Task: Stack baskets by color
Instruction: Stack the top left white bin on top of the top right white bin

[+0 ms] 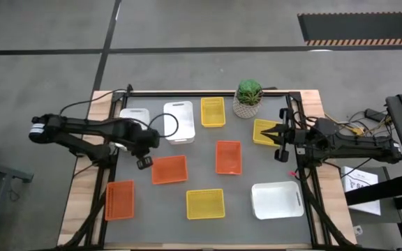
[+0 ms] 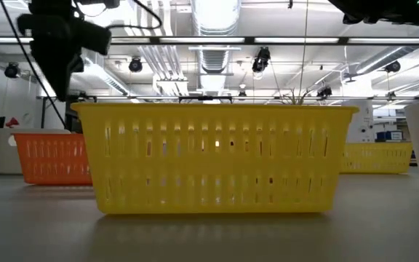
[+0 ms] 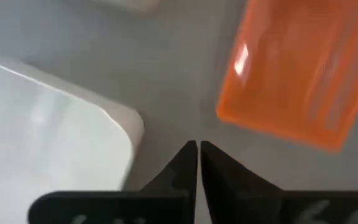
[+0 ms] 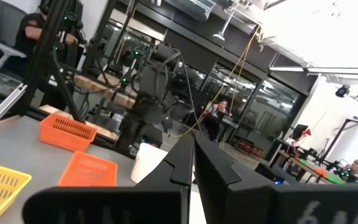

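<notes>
Several baskets lie scattered on the grey table (image 1: 246,183), each resting flat on its bottom: three white (image 1: 179,121), three yellow (image 1: 205,203) and three orange (image 1: 169,169). My left gripper (image 1: 144,162) hangs shut, pointing down over bare table between a white basket (image 3: 42,124) and an orange basket (image 3: 297,68), and touches nothing. My right gripper (image 1: 269,132) is shut and held level above a yellow basket (image 1: 262,130) at the right. It points toward the table's left and holds nothing (image 4: 192,146).
A green plant in a white pot (image 1: 248,97) stands at the far edge. Black frame rails (image 1: 300,139) run along the table's sides. In the low view a yellow basket (image 2: 213,156) fills the foreground. People show in the room beyond.
</notes>
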